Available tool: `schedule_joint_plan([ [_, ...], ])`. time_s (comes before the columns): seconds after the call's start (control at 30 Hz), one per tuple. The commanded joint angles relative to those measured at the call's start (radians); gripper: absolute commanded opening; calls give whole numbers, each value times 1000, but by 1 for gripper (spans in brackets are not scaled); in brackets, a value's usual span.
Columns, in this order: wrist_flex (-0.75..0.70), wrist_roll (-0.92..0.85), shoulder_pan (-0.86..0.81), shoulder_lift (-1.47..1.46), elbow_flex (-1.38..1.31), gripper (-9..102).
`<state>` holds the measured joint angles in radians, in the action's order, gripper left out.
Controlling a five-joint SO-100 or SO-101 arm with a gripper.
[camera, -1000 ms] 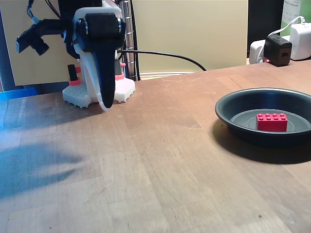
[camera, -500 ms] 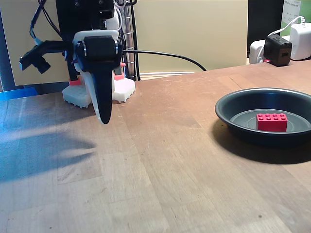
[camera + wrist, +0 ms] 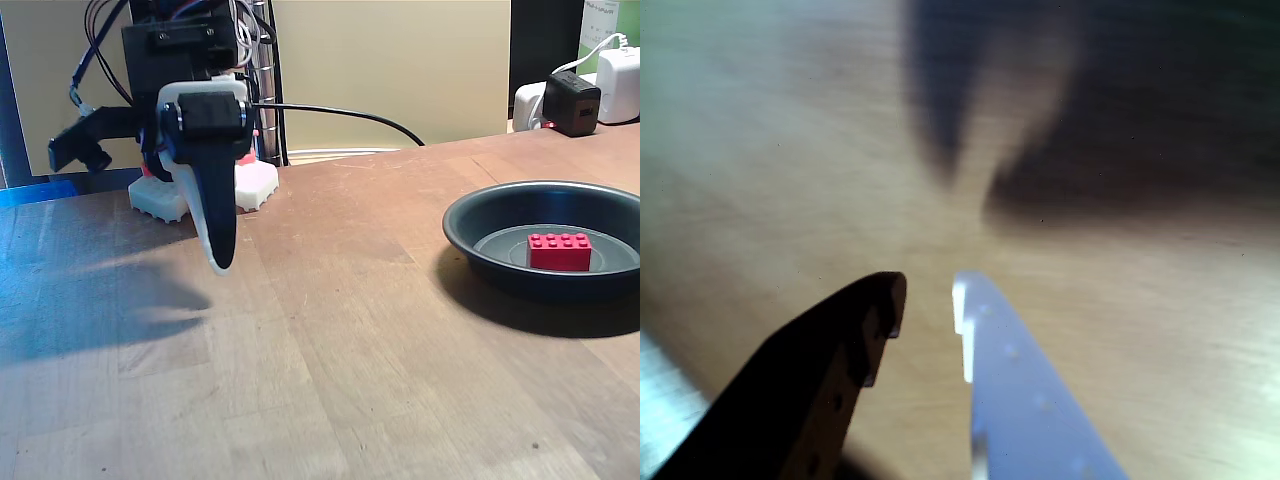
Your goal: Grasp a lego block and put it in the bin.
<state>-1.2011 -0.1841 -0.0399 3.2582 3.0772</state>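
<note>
Inside the bin [image 3: 470, 225], the lego block [image 3: 559, 251]; wrist view blurred.

No readable text, labels or numbers.

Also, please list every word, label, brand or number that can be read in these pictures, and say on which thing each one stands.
No text can be read with certainty.
Green-and-white box, top right of the fixed view: dark print, too small and blurred to read.
Black charger, lego block, bin and pincer: no readable marking.
</note>
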Motion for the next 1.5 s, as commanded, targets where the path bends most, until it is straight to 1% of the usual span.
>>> schedule_joint_plan([
  [0.0,9,-5,-5,54,46,0],
  [0.93,-9,12,-6,54,80,0],
  [1.13,-3,106,-6,54,80,0],
  [1.47,-3,104,-6,54,80,0],
])
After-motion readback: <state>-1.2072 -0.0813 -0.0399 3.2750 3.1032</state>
